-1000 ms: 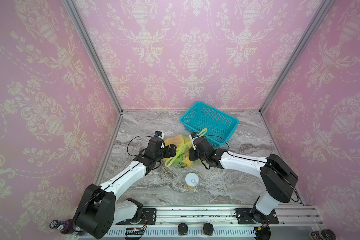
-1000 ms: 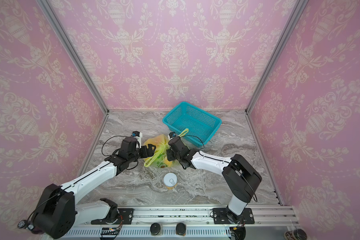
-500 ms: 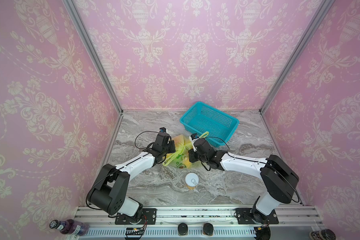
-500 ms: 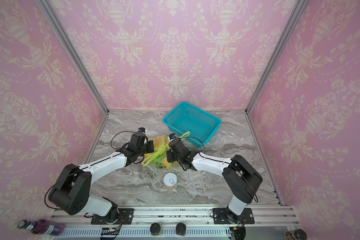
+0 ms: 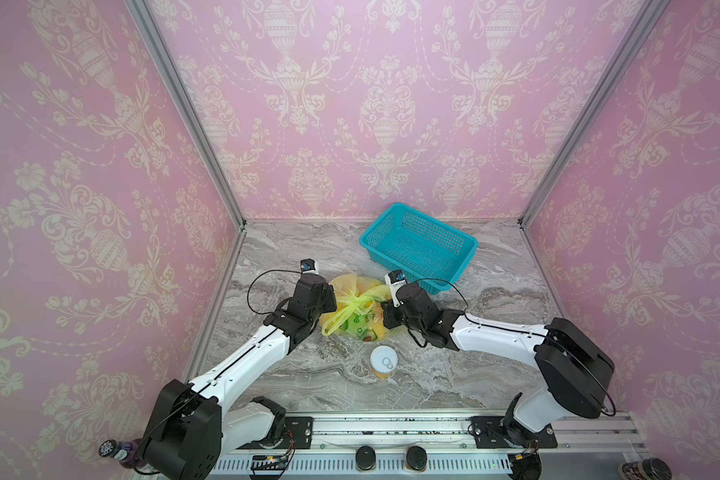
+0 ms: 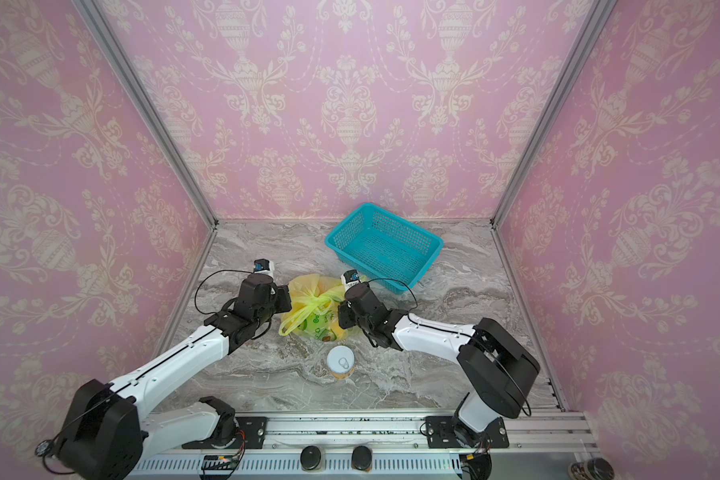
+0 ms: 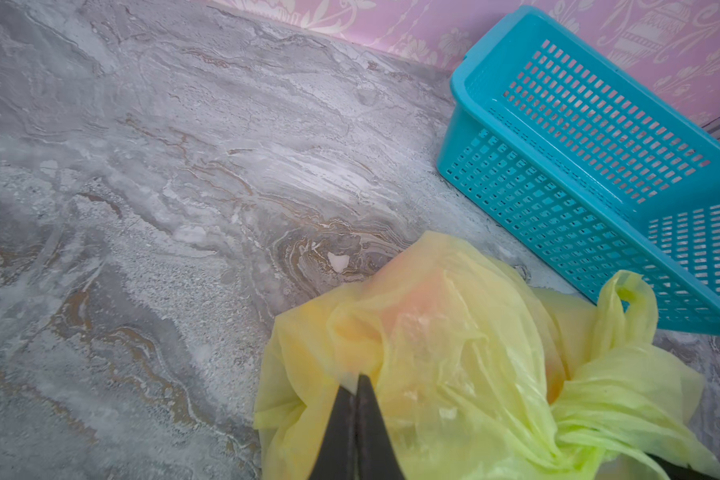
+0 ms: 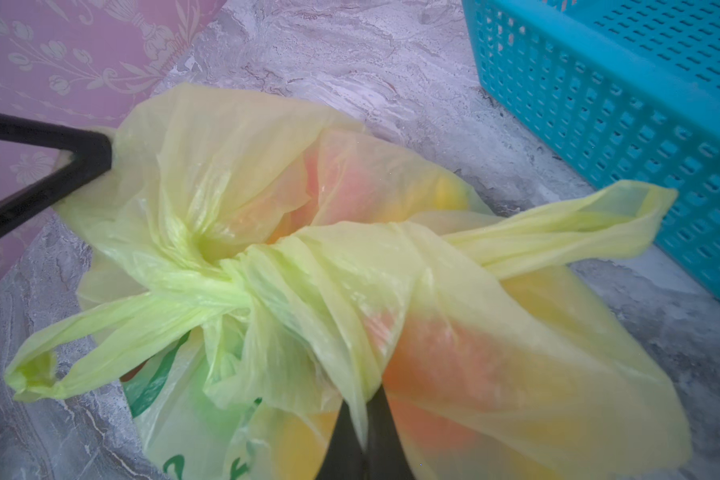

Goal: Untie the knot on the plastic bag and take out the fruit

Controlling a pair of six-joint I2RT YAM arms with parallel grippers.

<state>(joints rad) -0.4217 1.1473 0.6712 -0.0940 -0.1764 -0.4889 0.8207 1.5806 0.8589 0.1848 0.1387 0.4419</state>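
The translucent pale-yellow plastic bag [image 5: 362, 324] sits centred on the marbled bench [image 5: 308, 374], its twisted handle knot [image 8: 242, 286] tied. Left end effector [image 7: 357, 380] and right end effector [image 8: 364, 401] pinch its film shut from opposite sides, probably to slacken the knot.

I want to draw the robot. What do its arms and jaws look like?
The left arm and right arm both have white tube links and chunky black joints. A thin black cable loops near each wrist, beside a small camera with a blue mark. The jaws are thin, black and pointed.
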